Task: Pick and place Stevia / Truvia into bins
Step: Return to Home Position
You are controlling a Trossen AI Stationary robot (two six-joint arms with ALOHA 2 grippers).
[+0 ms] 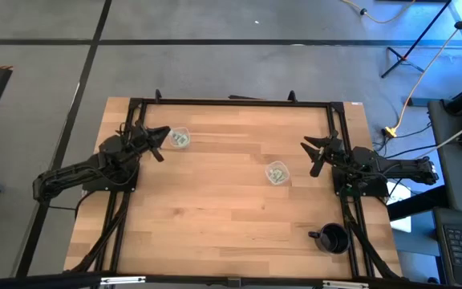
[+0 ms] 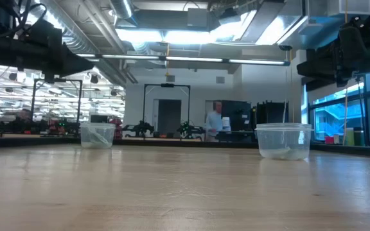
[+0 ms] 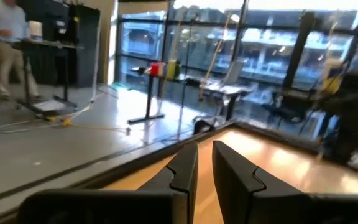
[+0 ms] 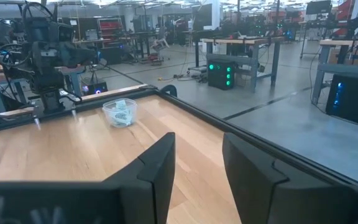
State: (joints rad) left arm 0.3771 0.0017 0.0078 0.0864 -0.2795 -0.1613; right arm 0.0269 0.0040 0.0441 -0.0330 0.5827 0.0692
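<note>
my left gripper, barely parted, is just beside one cup holding packets; my right gripper, open, near the other cup.

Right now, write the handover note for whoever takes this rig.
Left claw: slightly open, empty, at the table's left edge, close beside the left cup.
Right claw: open, empty, at the right edge, apart from the right cup.
Packets: green-and-white ones lie in both cups; none loose on the table that I can see.
Done: sorting looks complete.
Left: probably only parking both arms. Black mug stands unused near the right arm's base.
</note>
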